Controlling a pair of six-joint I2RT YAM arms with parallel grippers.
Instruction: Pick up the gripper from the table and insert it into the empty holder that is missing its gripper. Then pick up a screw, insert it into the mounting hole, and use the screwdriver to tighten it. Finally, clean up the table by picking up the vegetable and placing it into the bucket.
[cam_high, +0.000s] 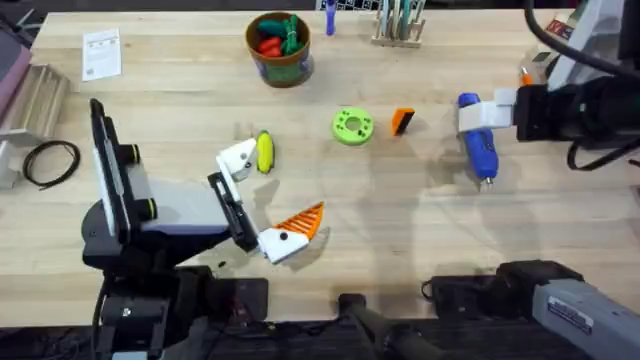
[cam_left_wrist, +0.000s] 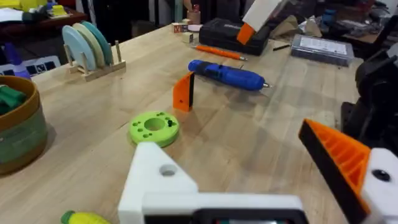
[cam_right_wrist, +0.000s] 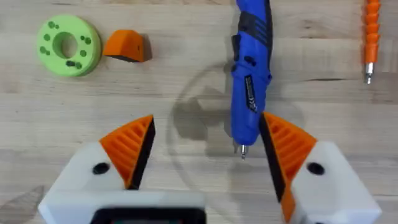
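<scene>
Nothing completed: orange gripper (cam_high: 402, 121) lies loose mid-worktop, holder (cam_left_wrist: 163, 180) on the spread left gripper (cam_high: 268, 205) unfilled, screwdriver (cam_right_wrist: 250, 73) is straddled, ungripped, by the spread right gripper (cam_right_wrist: 205, 149), and vegetable (cam_high: 264, 152) lies outside the far-edge bucket (cam_high: 279, 64).

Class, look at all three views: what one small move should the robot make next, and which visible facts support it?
Probably the right gripper, open above the table, should shift toward the orange gripper beside the green disc and descend on it. The left gripper has one bare white holder lacking its pad, and the wedge lies untouched, while the screwdriver is not needed yet.
</scene>
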